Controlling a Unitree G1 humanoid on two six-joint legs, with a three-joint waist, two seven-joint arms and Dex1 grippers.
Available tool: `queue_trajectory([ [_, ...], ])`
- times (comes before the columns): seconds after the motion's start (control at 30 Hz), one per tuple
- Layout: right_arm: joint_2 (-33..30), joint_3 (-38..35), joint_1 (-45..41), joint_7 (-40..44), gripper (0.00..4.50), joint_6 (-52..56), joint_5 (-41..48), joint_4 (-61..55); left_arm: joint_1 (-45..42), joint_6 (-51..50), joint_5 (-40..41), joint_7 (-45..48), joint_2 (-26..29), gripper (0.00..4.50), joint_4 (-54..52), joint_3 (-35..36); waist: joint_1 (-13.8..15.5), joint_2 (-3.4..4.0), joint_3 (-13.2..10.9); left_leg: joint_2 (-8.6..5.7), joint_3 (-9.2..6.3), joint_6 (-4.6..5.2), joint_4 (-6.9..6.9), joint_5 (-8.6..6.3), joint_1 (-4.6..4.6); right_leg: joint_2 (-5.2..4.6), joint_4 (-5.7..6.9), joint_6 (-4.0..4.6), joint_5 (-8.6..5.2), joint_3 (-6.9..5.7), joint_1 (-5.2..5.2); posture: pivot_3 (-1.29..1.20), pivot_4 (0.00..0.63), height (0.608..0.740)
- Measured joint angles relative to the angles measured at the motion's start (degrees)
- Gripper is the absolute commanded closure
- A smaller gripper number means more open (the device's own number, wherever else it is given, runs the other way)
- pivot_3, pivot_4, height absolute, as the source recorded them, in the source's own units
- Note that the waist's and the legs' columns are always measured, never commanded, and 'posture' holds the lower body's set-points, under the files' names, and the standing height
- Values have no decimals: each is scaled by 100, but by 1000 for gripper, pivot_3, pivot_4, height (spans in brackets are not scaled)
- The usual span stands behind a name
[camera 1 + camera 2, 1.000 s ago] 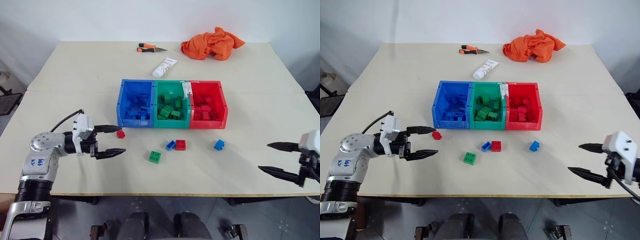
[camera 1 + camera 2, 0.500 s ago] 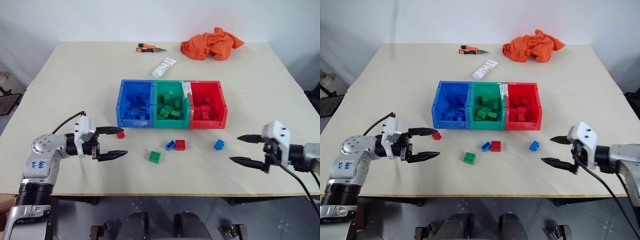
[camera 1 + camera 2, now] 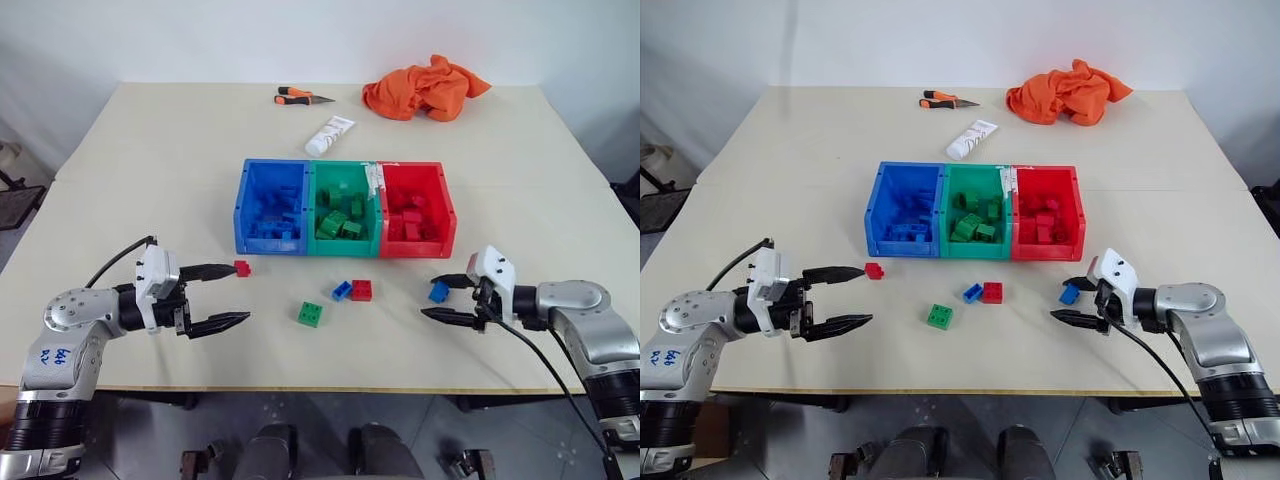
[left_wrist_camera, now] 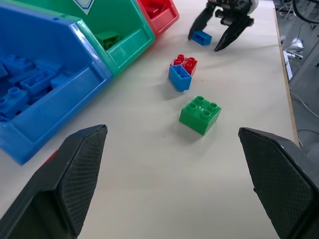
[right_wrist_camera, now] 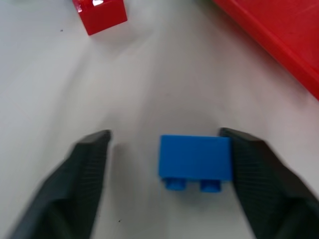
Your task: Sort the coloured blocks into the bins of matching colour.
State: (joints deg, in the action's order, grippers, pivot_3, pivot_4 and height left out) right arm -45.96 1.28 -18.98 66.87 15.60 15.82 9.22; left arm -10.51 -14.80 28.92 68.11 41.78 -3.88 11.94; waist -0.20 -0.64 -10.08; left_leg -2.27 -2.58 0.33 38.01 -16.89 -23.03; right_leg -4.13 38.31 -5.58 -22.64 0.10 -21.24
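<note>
Blue block (image 5: 195,158) is lying on the counter (image 3: 150,150) at right of centre, sitting between the right pincer's (image 3: 442,297) parted fingers, not yet gripped. Left pincer (image 3: 228,295) is gaping wide at lower left, empty, near a red block (image 3: 241,267) below the bins (image 3: 344,208).

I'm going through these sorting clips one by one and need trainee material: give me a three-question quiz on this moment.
1. True or false: the small blue studded plastic brick lies between the right gripper fingers.
2. Which loose brick lies nearest the left gripper: A green, B red, C blue?
3. What touches the loose red studded brick in front of the green open-top plastic bin?

Key
1. True; it rests on the cream table, and the jaws are apart.
2. B, the small red brick.
3. A small blue brick.
</note>
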Motion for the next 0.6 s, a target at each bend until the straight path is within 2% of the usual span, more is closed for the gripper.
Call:
queue_trajectory([
  [0.1, 1, -77, 109, -18, 2961, -50, 20, -19, 0, -29, 14, -27, 0, 0, -1, 42, 1, 0, 0, 0, 0, 0, 0, 0, 1, 0, 0, 0, 0, -1, 1, 0, 150, 740],
  [0.13, 2, -124, 169, -28, 3045, -52, 39, -59, -2, -35, 14, -29, 0, 0, 0, 42, 1, 0, 0, 0, 0, 0, 0, 0, 1, 0, 0, 0, 0, -1, 1, 0, 150, 740],
  [0.43, 0, -524, 501, -374, 3032, 502, 443, -1113, -80, -34, 13, 9, -2, 0, 40, 40, -17, 0, 0, 1, 2, 0, 0, 0, -1, 2, 2, 0, 0, 2, -3, 0, 150, 740],
  [0.5, 5, -623, 378, -529, 3032, 730, 605, -1470, -126, -30, 13, 11, -2, 0, 63, 40, -24, 1, -1, 1, 3, -1, -1, 1, -1, 2, 10, 0, 0, 3, -8, 0, 150, 740],
  [0.6, 282, -587, -318, -828, 3032, 987, 730, -1761, -179, -20, 11, 1, -18, 0, 153, 31, -76, 1, -1, 0, 2, -3, -1, 1, 0, 1, 13, 0, 0, 3, -10, 0, 150, 740],
])
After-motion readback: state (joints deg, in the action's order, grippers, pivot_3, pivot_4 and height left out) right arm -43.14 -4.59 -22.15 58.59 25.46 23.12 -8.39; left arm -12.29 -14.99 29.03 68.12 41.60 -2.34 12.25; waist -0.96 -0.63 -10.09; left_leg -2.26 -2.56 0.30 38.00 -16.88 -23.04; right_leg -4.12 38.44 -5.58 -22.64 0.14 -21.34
